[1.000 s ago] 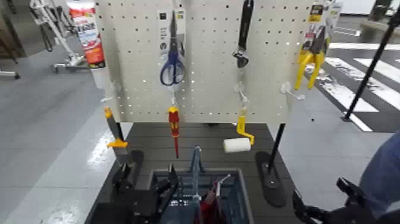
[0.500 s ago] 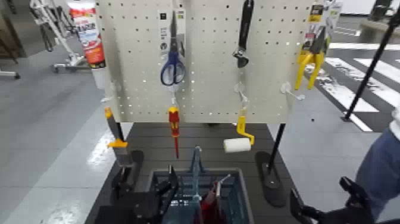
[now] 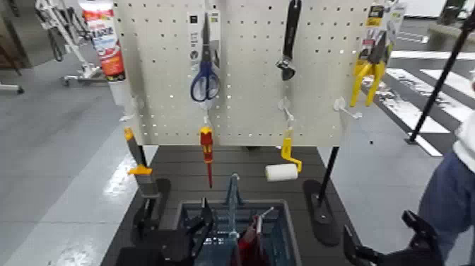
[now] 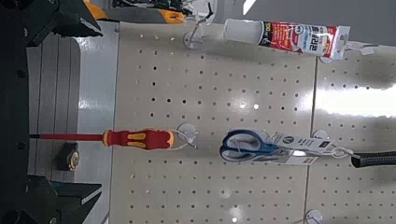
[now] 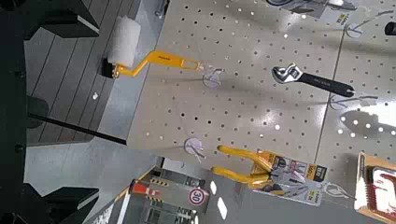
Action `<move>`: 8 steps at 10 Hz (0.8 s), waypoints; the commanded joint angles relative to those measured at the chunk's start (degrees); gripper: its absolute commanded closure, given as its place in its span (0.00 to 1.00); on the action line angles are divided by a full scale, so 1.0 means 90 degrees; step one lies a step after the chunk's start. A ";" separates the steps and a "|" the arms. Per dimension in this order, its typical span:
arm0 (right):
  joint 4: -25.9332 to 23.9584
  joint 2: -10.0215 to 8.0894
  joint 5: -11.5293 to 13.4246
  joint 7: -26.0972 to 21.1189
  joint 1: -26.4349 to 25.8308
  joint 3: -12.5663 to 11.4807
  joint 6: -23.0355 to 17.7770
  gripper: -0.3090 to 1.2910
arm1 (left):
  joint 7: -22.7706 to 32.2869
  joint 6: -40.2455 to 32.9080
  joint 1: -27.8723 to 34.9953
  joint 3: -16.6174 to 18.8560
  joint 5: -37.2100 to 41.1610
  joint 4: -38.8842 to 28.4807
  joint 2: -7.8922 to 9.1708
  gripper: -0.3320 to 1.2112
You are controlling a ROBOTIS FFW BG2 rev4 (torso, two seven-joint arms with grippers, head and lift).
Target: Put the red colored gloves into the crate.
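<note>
Now down inside the crate [image 3: 286, 223], red gloves [image 3: 249, 249], probably light, floppy and best pinched at the stiffer card; right gripper [image 3: 378, 237] spread beside, left gripper [image 3: 193, 225] spread too.

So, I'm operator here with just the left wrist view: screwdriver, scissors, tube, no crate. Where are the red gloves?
Observer: In the head view, the red gloves are down inside the crate, right of its upright handle.
Operator: And the right gripper? Is it carrying anything?
Observer: No. The right gripper hangs open and empty to the right of the crate.
Operator: What's hanging on the right part of the board, then?
Observer: The right wrist view shows a yellow-handled paint roller, an adjustable wrench and yellow-handled pliers.
</note>
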 commanded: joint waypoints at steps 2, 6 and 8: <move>-0.0006 0.0043 -0.0150 -0.0035 0.0070 -0.0063 0.0060 0.26 | 0.0018 -0.0010 0.0039 0.0017 0.0000 -0.0003 -0.0012 0.30; -0.0074 -0.0005 -0.0071 -0.0152 0.0070 -0.0014 0.0158 0.27 | 0.0018 0.0000 0.0039 0.0008 0.0000 -0.0003 -0.0012 0.30; -0.0123 -0.0015 -0.0013 -0.0220 0.0070 -0.0004 0.0216 0.28 | 0.0018 -0.0010 0.0039 -0.0002 0.0000 -0.0003 -0.0021 0.30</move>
